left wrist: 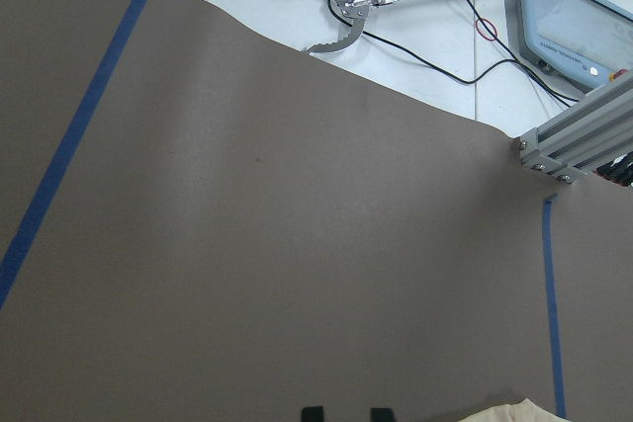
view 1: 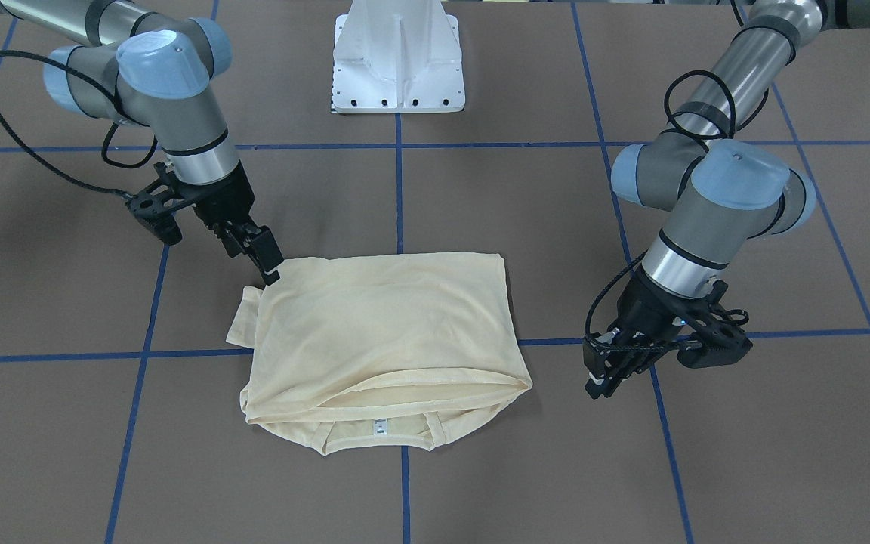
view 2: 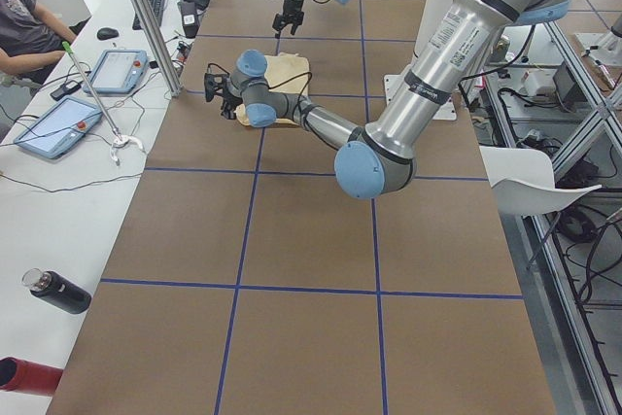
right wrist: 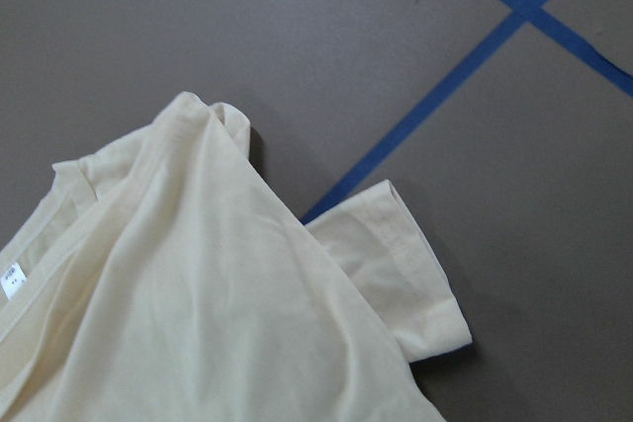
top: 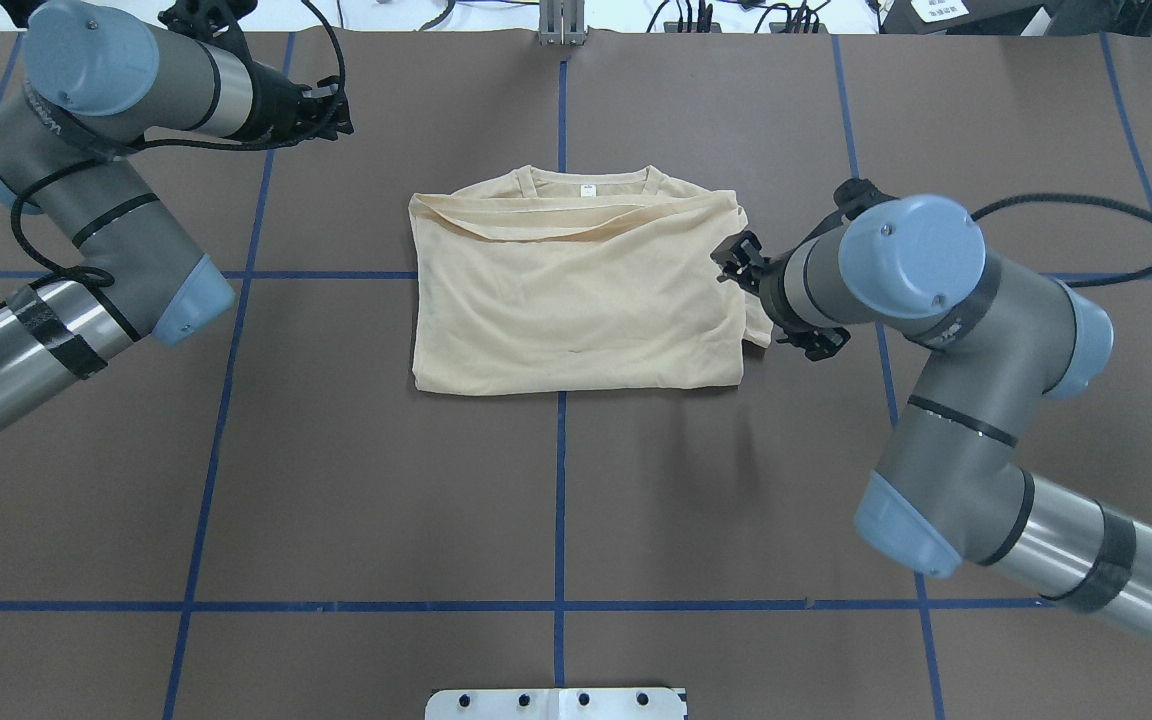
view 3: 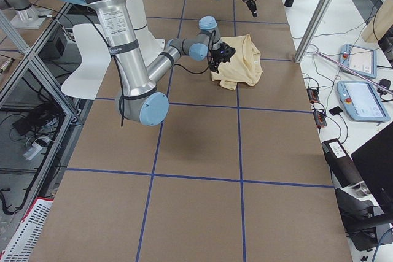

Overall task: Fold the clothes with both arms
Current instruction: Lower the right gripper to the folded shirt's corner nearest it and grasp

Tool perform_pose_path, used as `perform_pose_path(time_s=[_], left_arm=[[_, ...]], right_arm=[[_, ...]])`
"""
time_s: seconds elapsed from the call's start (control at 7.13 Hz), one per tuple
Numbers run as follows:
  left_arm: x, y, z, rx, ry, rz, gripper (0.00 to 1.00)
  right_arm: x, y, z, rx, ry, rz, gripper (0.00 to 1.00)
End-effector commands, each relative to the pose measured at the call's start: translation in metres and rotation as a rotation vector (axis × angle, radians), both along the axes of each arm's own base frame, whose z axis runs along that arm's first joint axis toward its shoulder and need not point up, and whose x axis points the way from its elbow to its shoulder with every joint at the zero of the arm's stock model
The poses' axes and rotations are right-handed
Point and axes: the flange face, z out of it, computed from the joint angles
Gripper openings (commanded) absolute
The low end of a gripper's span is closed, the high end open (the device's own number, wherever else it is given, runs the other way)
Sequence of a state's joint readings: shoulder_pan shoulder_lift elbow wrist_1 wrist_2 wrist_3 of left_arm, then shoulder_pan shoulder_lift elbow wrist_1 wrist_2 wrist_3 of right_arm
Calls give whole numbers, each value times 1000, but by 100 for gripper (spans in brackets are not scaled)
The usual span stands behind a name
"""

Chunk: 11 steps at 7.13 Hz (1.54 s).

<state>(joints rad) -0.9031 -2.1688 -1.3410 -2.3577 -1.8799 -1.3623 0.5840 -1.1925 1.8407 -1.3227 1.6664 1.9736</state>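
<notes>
The pale cream-yellow T-shirt [view 1: 382,325] lies folded into a rough rectangle mid-table; it also shows in the overhead view [top: 576,300]. Its collar and white neck label [view 1: 380,428] face the operators' side, and the print is hidden. A sleeve cuff [right wrist: 415,284] sticks out at the robot's right edge. My right gripper [view 1: 261,261] is low at that edge's near corner, jaws apart and holding nothing; it also shows in the overhead view [top: 748,290]. My left gripper [view 1: 607,374] hovers over bare table off the shirt's far left corner, empty. Its fingertips [left wrist: 312,412] stand a small gap apart.
The white pedestal base [view 1: 397,60] stands at the robot's edge. Blue tape lines [top: 561,500] grid the brown table. Past the far edge is a white desk with tablets [view 2: 58,128], a grabber tool [left wrist: 326,7], an aluminium post [view 2: 146,17] and a seated person [view 2: 24,26].
</notes>
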Motion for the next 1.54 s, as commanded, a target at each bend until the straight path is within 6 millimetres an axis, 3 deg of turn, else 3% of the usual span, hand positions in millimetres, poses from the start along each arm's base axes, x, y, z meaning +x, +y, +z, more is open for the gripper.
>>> perform_pose_path(time_s=[0.0,0.56,0.7,0.84,0.98,1.12,1.26,1.4], left_arm=[[0,2,5,-5,-3,3,28],[-2,5,19,-23,-14,5,31],[-1,5,21,-26,-15,8,31],[-1,5,20,-24,-15,7,31],[-1,6,20,-25,-14,8,31],[-1,5,19,-23,-13,8,31],[-1,6,20,-23,-13,8,31],[-1,6,20,-23,-13,8,31]], right_arm=[[-35,42,8,-14,7,66,98],[-43,43,26,-29,36,150,98],[-59,51,33,-21,56,146,98],[-75,47,45,-24,88,149,98],[-81,45,38,-21,81,149,96],[-82,46,48,-26,99,147,96],[-81,45,49,-26,100,149,94],[-81,44,49,-20,103,156,75]])
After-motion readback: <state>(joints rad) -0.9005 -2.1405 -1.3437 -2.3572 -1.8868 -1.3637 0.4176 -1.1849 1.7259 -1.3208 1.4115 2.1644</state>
